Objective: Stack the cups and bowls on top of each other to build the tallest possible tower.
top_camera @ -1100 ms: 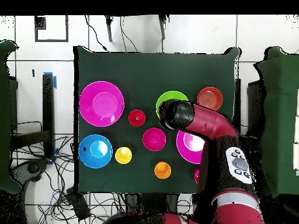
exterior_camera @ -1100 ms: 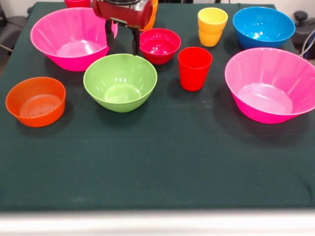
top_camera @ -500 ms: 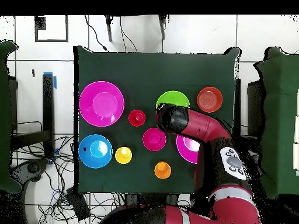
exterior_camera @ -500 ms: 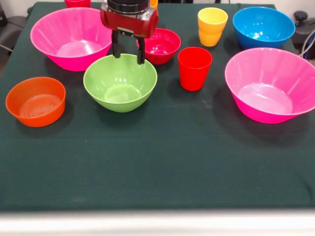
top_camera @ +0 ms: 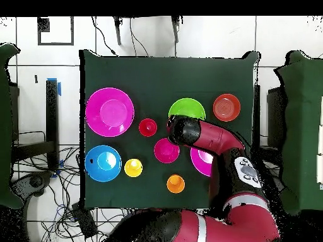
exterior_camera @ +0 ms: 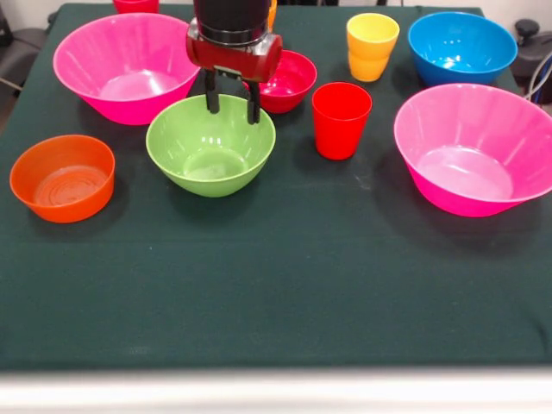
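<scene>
hovering over the far rim of the lime-green bowl (exterior_camera: 210, 144), the gripper (exterior_camera: 232, 105) holds nothing, its two dark fingers (exterior_camera: 211, 93) spread apart and pointing down. the bowl sits upright on the dark green table (exterior_camera: 285, 276), between the orange bowl (exterior_camera: 62, 178) and the red cup (exterior_camera: 341, 120), with the small crimson bowl (exterior_camera: 286, 80) just behind it; nothing is stacked.

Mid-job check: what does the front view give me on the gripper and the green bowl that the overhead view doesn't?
Only the front view shows the gripper, its fingers open and straddling the green bowl's far rim. Only the overhead view shows the arm covering the bowl's edge and much of a pink bowl, and an orange cup in full. Both show nothing stacked yet, with the red cup standing alone.
</scene>
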You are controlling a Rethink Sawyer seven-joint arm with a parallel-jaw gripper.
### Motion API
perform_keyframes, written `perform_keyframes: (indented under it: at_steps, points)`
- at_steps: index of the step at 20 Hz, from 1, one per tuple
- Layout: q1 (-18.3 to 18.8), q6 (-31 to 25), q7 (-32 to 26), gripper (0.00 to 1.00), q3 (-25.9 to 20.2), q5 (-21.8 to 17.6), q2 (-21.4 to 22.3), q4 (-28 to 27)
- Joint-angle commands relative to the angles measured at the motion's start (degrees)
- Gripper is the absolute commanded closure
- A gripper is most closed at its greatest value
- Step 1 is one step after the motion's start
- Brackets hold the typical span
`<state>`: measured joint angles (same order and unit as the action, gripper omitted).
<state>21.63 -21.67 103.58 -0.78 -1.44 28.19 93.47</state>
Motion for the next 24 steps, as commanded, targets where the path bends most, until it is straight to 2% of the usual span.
perform_keyframes:
  at_steps: [1, 16, 24]
  points:
    - [0.87, 3.83, 4.70, 0.00, -5.73, -0.73, -3.72, -0.58]
    - [3.91, 6.20, 2.12, 0.00, -7.36, -2.50, -5.88, -2.19]
    - [3.63, 5.24, 2.07, 0.00, -7.85, -1.82, -6.13, -3.43]
